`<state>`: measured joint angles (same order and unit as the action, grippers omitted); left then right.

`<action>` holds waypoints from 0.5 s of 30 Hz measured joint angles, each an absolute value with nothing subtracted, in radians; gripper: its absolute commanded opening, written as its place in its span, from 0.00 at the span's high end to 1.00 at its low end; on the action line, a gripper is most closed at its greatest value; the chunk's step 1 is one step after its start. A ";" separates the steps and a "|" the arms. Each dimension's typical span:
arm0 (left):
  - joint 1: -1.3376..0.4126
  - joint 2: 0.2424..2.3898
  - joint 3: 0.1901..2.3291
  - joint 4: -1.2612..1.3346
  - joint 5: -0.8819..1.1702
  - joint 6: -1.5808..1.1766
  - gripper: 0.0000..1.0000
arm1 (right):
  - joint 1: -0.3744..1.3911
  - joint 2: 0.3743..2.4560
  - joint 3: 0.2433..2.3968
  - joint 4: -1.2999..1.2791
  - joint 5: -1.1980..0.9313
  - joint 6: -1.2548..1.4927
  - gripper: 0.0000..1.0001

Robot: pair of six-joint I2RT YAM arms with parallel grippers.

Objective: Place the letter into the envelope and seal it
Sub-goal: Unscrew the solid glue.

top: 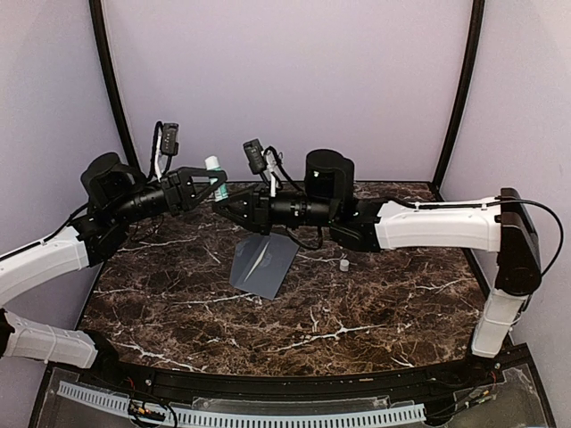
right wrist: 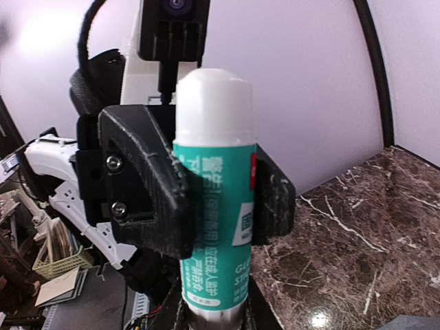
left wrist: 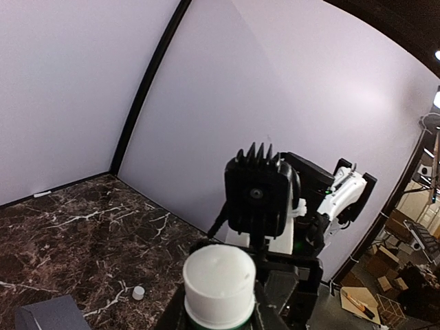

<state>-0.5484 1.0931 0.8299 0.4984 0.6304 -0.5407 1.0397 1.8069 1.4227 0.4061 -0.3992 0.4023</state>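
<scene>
The envelope [top: 263,265] lies flat on the table [top: 178,294], its long axis pointing roughly away from the arms, just below both grippers (no letter is visible). Above it, the left gripper [top: 211,184] is clamped on the middle of the glue stick [top: 212,165]. The right gripper [top: 223,204], nearer the envelope, seems closed on the stick's lower end.

Envelope [top: 263,265] slate-grey; table [top: 357,308] dark brown marble, white-veined; glue stick [right wrist: 213,206] teal, white-tipped; walls [top: 285,80] pale lilac
</scene>
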 measured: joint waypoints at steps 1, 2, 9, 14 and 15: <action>-0.549 1.095 0.830 0.518 0.665 -0.548 1.00 | 1.035 1.801 1.405 0.442 -0.441 0.421 0.87; -0.549 1.096 0.830 0.535 0.693 -0.556 1.00 | 1.031 1.797 1.391 0.477 -0.482 0.439 0.87; -0.555 1.097 0.830 0.611 0.836 -0.585 1.00 | 1.026 1.790 1.344 0.620 -0.638 0.524 0.67; -0.551 1.092 0.830 0.611 0.852 -0.584 1.00 | 1.001 1.747 1.323 0.633 -0.616 0.522 0.39; -0.551 1.090 0.830 0.611 0.844 -0.583 1.00 | 0.994 1.728 1.319 0.632 -0.604 0.513 0.34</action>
